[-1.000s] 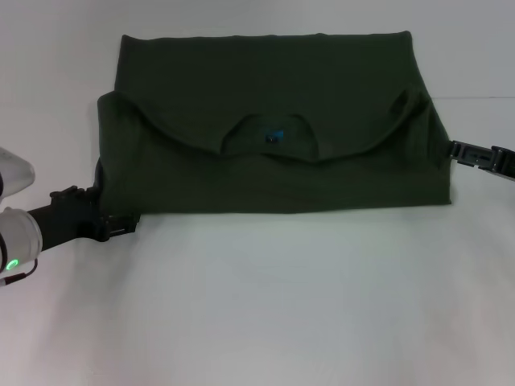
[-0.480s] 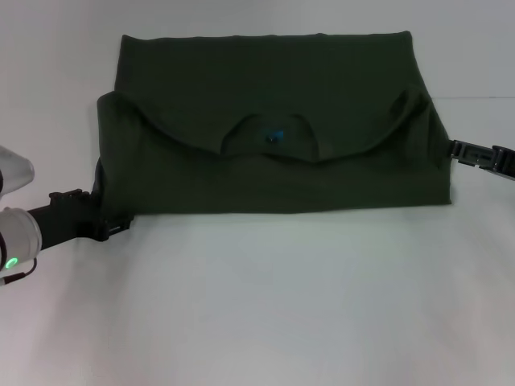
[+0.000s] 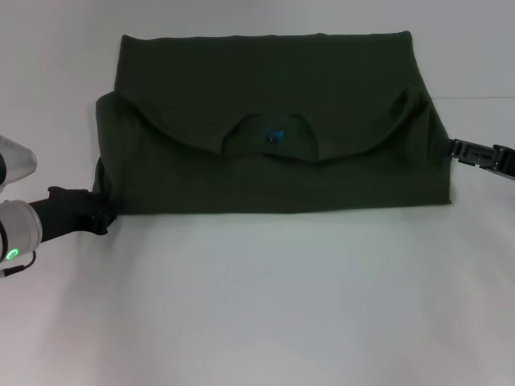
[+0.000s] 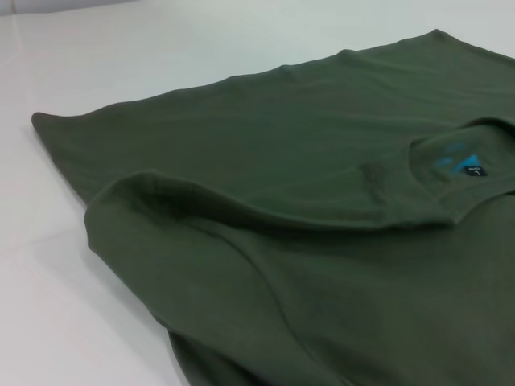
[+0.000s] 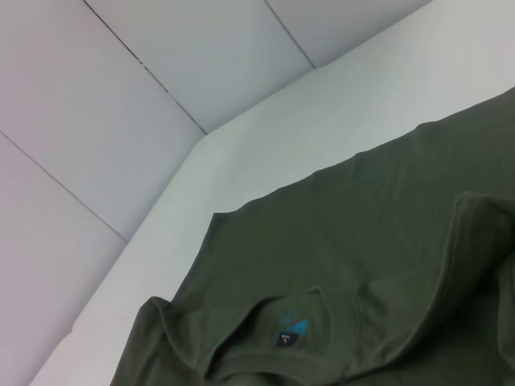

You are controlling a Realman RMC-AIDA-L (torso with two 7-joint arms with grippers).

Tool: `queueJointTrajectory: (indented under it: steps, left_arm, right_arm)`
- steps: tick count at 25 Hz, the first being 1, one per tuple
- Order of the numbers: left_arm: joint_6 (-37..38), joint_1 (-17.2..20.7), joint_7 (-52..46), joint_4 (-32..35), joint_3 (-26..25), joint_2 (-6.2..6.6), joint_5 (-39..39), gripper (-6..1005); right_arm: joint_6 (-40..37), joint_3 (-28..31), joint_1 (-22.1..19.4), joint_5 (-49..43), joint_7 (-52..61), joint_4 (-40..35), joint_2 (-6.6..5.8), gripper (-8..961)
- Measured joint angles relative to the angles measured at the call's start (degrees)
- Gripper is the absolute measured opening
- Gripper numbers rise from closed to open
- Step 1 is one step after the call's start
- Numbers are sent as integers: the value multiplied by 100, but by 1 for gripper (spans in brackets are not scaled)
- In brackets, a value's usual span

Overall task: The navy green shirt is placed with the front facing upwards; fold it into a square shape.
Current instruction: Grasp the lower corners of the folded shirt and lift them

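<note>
Nearest the robot, the white worktop lay bare. Beyond it, the shirt rested flat as a wide band, its collar with a small blue label turned over near the middle. The left gripper sat low at the shirt's near left corner, touching or just beside the cloth; whether its jaws were parted or held fabric could not be told. The right gripper waited at the shirt's right edge, its jaws likewise unreadable. The cloth looked soft, light and limp, likely to sag and crease when lifted. Pinching all layers together at the side edges seemed the best hold for folding the ends inward.
</note>
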Motion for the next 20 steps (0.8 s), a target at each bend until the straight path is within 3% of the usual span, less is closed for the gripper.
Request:
queueJointTrajectory:
  steps: [5, 9, 14, 17, 20]
  left_arm:
    - [-18, -15, -20, 1, 0, 5, 1, 167]
    - [7, -23, -131, 55, -1, 13, 74, 17]
    - [146, 0, -219, 168, 68, 8, 162, 16]
    - [266, 11, -220, 196, 68, 7, 164, 16]
    - [307, 16, -221, 200, 69, 6, 167, 17]
  right_arm:
    - [-22, 0, -8, -4, 25, -5, -28, 886]
    - [76, -70, 6, -196, 203, -12, -127, 884]
    - [352, -116, 148, -927, 791, -34, -260, 882]
    - [526, -157, 252, -1191, 912, -19, -247, 880]
    - [771, -362, 334, -1287, 948, 3, -157, 879]
